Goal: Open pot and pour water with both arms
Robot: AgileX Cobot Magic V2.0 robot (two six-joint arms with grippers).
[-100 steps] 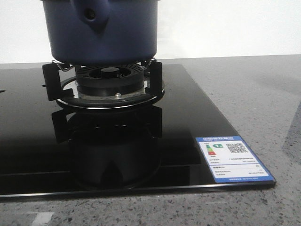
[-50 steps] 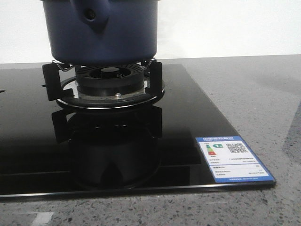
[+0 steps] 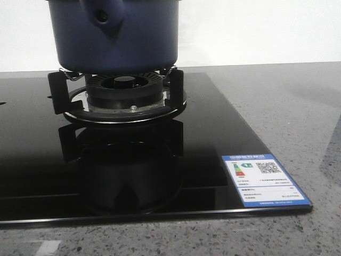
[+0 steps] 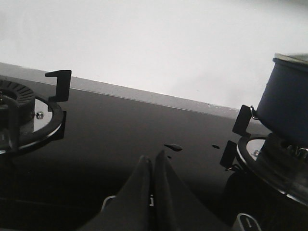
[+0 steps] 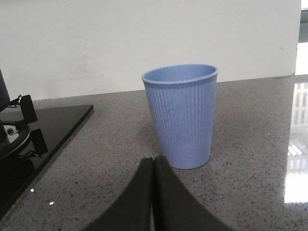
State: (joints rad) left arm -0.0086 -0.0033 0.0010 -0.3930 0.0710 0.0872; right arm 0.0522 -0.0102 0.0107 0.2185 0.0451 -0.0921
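The dark navy pot [image 3: 114, 34] stands on the burner's black supports in the front view, its top cut off by the frame, a handle mount with a round hole facing me. Its wall [image 4: 285, 103] also shows at the edge of the left wrist view. My left gripper [image 4: 153, 156] is shut with nothing in it, low over the black glass hob, apart from the pot. My right gripper [image 5: 153, 160] is shut and empty over the grey counter, just short of a pale blue ribbed cup [image 5: 180, 115]. Neither gripper appears in the front view.
The black glass hob [image 3: 213, 133] carries a blue and white energy label [image 3: 264, 180] at its front right corner. A second burner [image 4: 19, 113] lies on the far side of the left gripper from the pot. Grey speckled counter [image 3: 298, 106] surrounds the hob; a white wall stands behind.
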